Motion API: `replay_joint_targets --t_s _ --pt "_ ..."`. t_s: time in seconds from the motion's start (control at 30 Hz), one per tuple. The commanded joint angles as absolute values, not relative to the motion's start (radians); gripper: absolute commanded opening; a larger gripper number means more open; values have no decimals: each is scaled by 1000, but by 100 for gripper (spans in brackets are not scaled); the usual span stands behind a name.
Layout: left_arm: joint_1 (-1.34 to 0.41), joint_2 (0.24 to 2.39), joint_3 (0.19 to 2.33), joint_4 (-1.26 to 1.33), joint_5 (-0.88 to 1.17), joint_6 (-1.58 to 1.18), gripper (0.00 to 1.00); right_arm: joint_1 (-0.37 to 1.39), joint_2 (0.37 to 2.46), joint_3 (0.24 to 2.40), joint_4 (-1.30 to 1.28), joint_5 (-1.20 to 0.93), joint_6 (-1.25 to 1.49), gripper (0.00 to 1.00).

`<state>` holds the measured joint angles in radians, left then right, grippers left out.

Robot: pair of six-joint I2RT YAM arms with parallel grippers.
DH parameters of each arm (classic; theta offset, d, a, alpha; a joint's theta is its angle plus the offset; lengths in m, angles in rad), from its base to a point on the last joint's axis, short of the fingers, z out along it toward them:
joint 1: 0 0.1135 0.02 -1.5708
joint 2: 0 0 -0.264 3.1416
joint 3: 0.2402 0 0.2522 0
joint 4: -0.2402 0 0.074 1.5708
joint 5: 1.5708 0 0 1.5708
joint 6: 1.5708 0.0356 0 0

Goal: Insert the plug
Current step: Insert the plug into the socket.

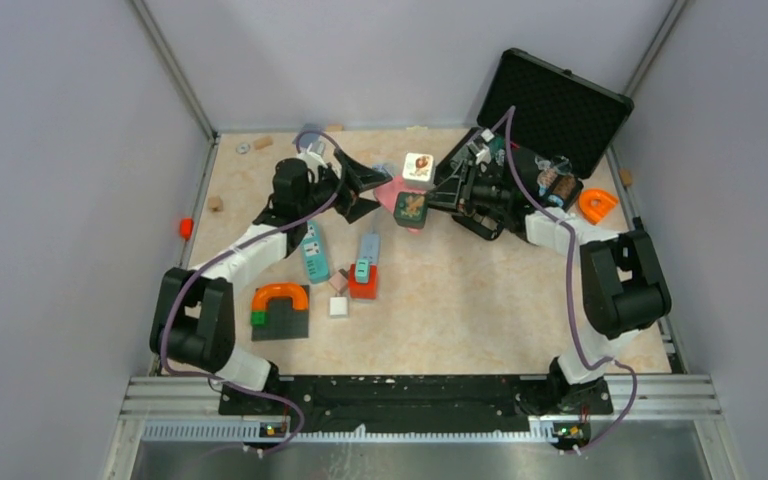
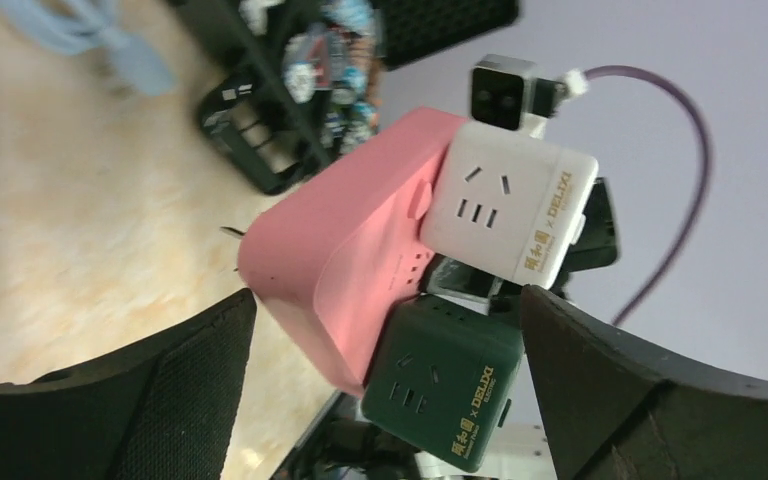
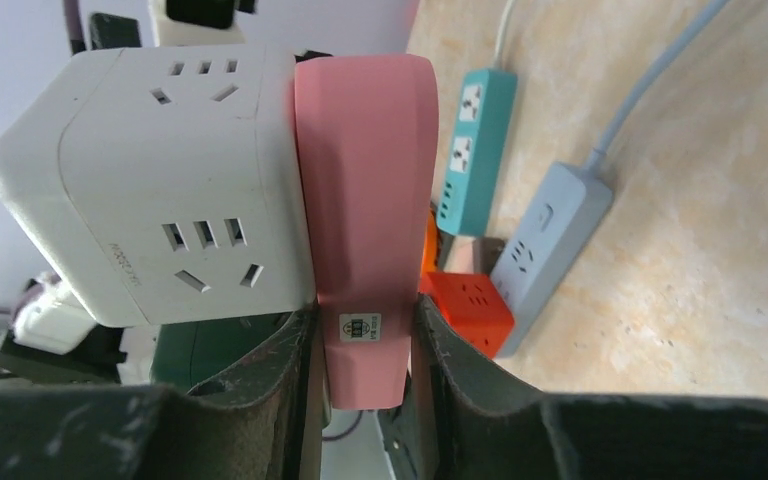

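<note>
Right gripper [image 3: 365,335] is clamped on the end of the pink power strip [image 3: 365,180], holding it up off the table [image 3: 660,250] by the look of it. Left gripper [image 2: 388,300] is wide open, one finger on each side of the strip, not touching. White cube adapter [image 3: 160,180] and green cube adapter [image 2: 445,385] both sit flush against the strip, no gap visible. Insertion looks done. What's left: back the left arm off and set the strip down.

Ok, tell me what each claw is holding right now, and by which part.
The right claw clamps the pink socket block by its labelled end. The left claw is open, holding nothing.
</note>
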<state>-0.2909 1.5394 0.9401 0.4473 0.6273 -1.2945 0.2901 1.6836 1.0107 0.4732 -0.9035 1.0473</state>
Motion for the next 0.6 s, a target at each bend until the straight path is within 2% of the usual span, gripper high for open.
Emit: replay_joint_targets --t_s 0.0,0.23,0.57 --pt "-244 1406 988 42 561 -994 99 304 1697 1004 374 -991 868 0" --pt "-199 1343 986 -296 460 -802 99 348 1773 926 508 -1034 948 0" --pt "-189 1352 952 -369 490 -759 99 392 1933 821 1039 -1021 1269 0"
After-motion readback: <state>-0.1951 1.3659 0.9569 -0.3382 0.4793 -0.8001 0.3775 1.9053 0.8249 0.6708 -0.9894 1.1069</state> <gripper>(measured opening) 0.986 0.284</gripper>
